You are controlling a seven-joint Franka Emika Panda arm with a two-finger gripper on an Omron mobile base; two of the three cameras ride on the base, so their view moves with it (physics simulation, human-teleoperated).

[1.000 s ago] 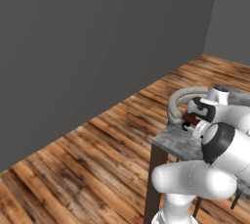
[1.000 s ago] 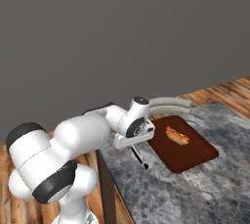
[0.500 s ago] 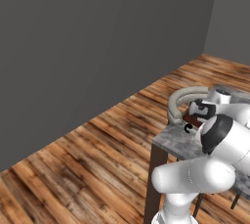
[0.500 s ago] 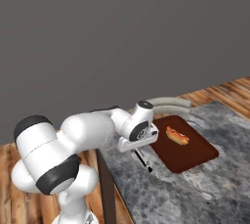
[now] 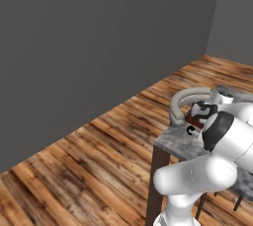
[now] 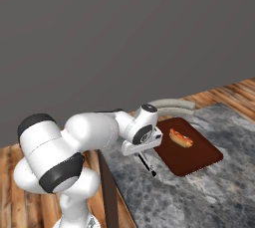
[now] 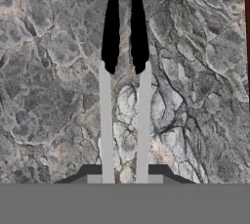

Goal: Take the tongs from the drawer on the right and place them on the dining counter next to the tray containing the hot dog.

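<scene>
From the left base camera I see my arm bent over the near corner of the grey marbled tabletop (image 5: 174, 143). On the right base camera the hand (image 6: 148, 164) hangs low by the tabletop's near edge, clamped narrowly on the tongs (image 6: 146, 164), just beside the dark tray (image 6: 199, 157) holding the hot dog (image 6: 180, 138). On the hand camera, the tongs' pale arms and black tips point down at the stone.
</scene>
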